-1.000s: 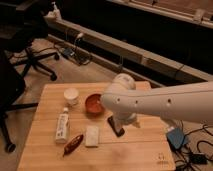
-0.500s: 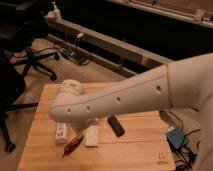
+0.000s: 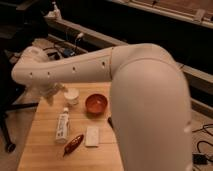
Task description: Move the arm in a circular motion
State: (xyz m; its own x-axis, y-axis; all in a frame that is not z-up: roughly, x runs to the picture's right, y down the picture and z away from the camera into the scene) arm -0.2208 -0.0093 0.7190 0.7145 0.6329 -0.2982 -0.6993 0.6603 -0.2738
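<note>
Camera view showed your arm (image 3: 100, 70) stretched left above the table (image 3: 45, 150); its gripper (image 3: 52, 92) hung beside the white cup (image 3: 71, 96), finger state untellable. Sweeping lower could have toppled it.

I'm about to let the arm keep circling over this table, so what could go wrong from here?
1. The end effector hangs well above the table's far left corner, right beside the white cup; a low sweep could tip it.
2. The red bowl and the white bottle lie within the likely sweep and could be pushed.
3. The arm blocks much of the view, so contact under it might go unseen.
</note>
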